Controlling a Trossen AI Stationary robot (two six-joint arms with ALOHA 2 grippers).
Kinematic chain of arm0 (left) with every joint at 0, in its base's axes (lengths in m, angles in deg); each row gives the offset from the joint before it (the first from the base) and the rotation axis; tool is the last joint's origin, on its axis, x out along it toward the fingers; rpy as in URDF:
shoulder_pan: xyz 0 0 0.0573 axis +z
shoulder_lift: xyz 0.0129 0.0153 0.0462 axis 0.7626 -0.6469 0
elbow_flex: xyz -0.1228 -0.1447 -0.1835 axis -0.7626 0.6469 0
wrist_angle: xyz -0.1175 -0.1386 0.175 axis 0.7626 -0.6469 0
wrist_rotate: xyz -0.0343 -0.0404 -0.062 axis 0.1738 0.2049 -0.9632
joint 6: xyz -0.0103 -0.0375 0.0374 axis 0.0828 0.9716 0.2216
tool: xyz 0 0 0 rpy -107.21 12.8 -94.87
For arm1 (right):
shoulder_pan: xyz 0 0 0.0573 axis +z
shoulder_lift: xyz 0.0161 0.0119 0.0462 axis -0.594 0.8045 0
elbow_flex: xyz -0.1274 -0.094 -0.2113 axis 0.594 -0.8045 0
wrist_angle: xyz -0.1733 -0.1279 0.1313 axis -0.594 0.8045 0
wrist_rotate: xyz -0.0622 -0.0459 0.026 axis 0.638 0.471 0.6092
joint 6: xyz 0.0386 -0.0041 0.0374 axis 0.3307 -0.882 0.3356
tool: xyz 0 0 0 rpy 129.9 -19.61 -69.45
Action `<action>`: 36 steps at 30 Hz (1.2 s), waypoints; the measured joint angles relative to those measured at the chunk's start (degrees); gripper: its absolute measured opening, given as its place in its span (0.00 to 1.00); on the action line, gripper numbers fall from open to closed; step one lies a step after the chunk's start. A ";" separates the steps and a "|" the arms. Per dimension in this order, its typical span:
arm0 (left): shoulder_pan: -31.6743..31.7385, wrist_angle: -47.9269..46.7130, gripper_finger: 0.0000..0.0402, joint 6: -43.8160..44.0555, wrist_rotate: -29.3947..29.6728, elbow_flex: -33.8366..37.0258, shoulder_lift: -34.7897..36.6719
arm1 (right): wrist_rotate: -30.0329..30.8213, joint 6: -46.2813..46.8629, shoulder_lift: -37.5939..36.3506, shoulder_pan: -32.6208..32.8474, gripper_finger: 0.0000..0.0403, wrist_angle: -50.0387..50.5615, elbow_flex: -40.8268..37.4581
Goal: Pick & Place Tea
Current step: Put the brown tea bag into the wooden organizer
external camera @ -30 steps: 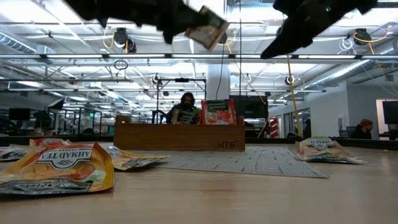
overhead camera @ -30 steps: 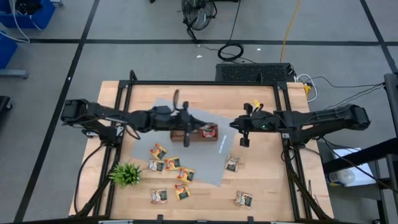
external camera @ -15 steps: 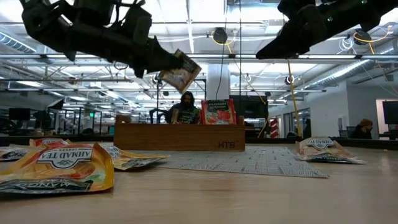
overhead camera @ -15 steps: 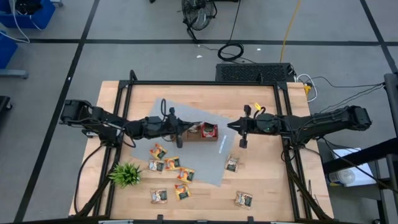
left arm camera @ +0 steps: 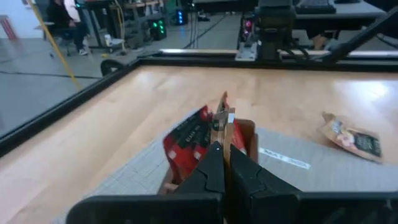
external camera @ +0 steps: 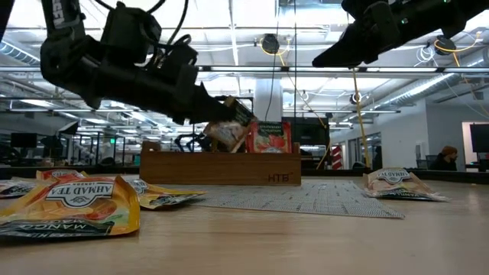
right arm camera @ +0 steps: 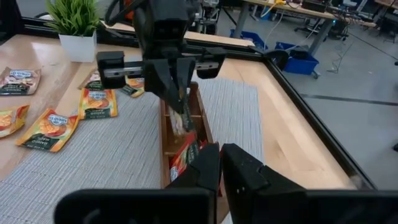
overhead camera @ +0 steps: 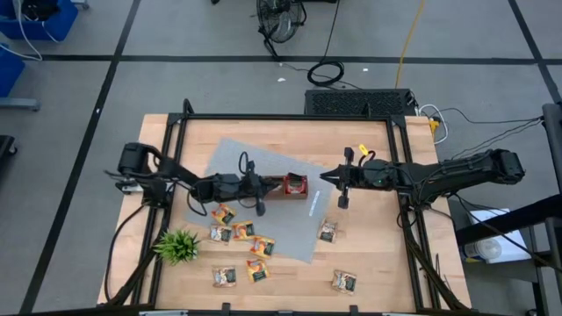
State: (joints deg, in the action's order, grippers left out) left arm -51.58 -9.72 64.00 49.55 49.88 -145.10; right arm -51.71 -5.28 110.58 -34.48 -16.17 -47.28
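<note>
A brown wooden tray (overhead camera: 279, 188) stands on the grey mat (overhead camera: 290, 230), with a red tea sachet (external camera: 267, 137) upright in one compartment. My left gripper (external camera: 223, 116) is shut on a pale tea sachet (right arm camera: 180, 118) that hangs just above the tray's rim. My right gripper (overhead camera: 327, 177) hovers shut to the tray's right, high above the table and holding nothing. Several tea sachets (overhead camera: 243, 231) lie flat on the mat and the wood. My left gripper pinches the pale sachet's upper end (left arm camera: 222, 127) between its two fingertips. The fingers come from the table's left, slanting slightly down. The sachet hangs tilted below them, its lower end (external camera: 226, 142) at the tray's rim; whether it touches the tray I cannot tell.
A small green plant (overhead camera: 178, 246) stands near the front left. More sachets lie right of the mat (overhead camera: 328, 231) and near the front edge (overhead camera: 343, 281). A black frame (overhead camera: 290, 117) runs round the table.
My left gripper has come down from high above the table to the tray's rim and tipped a little more toward level, still shut on the pale sachet, which has sunk with it.
</note>
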 joint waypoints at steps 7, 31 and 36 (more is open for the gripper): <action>0.03 0.56 0.00 -3.02 3.20 -0.01 -1.81 | -0.02 0.02 0.00 0.02 0.02 0.04 0.00; 1.37 0.60 0.46 0.22 4.10 -0.03 -2.78 | -0.02 0.31 0.00 0.02 0.02 0.06 0.02; 0.55 1.21 0.51 -3.44 4.51 -0.03 -0.07 | -0.02 0.31 0.00 0.02 0.02 0.08 0.04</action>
State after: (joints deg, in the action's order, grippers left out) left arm -51.02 -8.51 60.55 54.06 49.85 -145.17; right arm -51.73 -4.97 110.58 -34.46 -16.09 -47.23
